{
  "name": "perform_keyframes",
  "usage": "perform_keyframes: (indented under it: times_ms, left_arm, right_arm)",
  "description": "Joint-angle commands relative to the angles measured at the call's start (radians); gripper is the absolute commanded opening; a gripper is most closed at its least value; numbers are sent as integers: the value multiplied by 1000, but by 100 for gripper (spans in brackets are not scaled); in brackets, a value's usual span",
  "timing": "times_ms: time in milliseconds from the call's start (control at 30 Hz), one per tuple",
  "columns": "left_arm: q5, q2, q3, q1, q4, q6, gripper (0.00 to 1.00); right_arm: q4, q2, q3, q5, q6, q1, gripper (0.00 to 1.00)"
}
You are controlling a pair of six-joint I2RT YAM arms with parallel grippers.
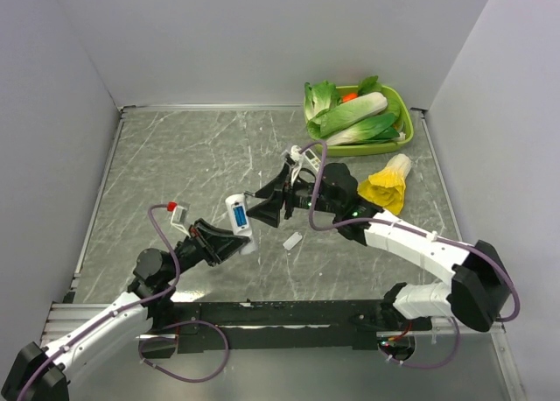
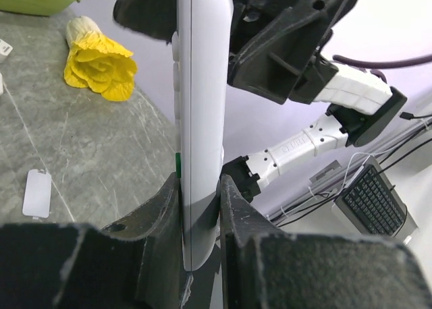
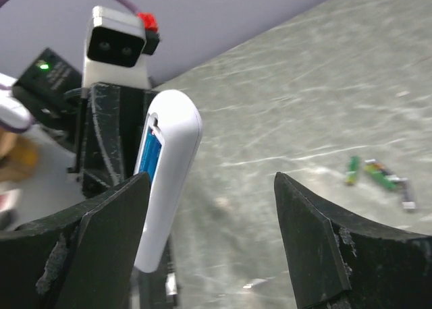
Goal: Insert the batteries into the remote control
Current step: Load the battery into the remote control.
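Note:
My left gripper [image 1: 233,242] is shut on the lower end of the slim white remote control [image 1: 238,219] and holds it upright above the table. Its open back compartment shows blue batteries [image 1: 237,214]. In the left wrist view the remote [image 2: 201,106] stands clamped between my fingers [image 2: 162,214]. My right gripper [image 1: 262,207] is open and empty, right next to the remote's upper end. In the right wrist view the remote [image 3: 169,181] sits by my left finger [image 3: 101,235], with a blue battery [image 3: 150,154] in its compartment.
A small white cover plate [image 1: 292,241] lies on the table; it also shows in the left wrist view [image 2: 36,193]. Green-wrapped cells [image 3: 378,175] lie on the table. A green tray of vegetables [image 1: 403,112] stands at the back right, a yellow cabbage [image 1: 385,186] near it.

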Motion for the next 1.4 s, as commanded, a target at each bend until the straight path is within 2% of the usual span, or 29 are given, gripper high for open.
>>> perform_keyframes:
  times_ms: [0, 200, 500, 600, 700, 733, 800, 833, 900, 1067, 1100, 1200, 1367]
  left_arm:
    - [31, -14, -62, -1, 39, 39, 1]
    - [35, 7, -61, -1, 59, 33, 1]
    - [57, 30, -53, -1, 88, 33, 1]
    - [61, 29, -50, -1, 86, 33, 1]
    - [63, 21, -47, -1, 68, 39, 1]
    - [61, 18, -47, -1, 64, 39, 1]
    - [58, 15, -48, -1, 51, 41, 2]
    - [55, 15, -50, -1, 45, 41, 2]
    - [54, 15, -45, -1, 27, 42, 4]
    - [46, 24, -27, -1, -27, 58, 14]
    - [44, 27, -22, -1, -39, 61, 21]
    - [47, 41, -19, -1, -48, 67, 32]
    - [64, 86, 8, -1, -44, 74, 40]
  right_arm:
    - [194, 62, 26, -142, 216, -3, 78]
    - [265, 94, 26, -173, 272, -3, 69]
    - [267, 145, 48, -191, 289, 7, 59]
    - [267, 156, 49, -193, 289, 8, 52]
    - [279, 160, 43, -197, 295, 7, 36]
    - [279, 160, 43, -202, 295, 8, 26]
    - [284, 157, 41, -208, 295, 7, 17]
    - [287, 156, 41, -211, 297, 8, 8]
    - [290, 153, 41, -222, 300, 7, 1]
    - [284, 151, 48, -232, 294, 8, 0]
    - [285, 152, 49, -240, 295, 8, 0]
    - [290, 157, 51, -251, 299, 7, 0]
    - [284, 169, 60, -268, 297, 8, 0]
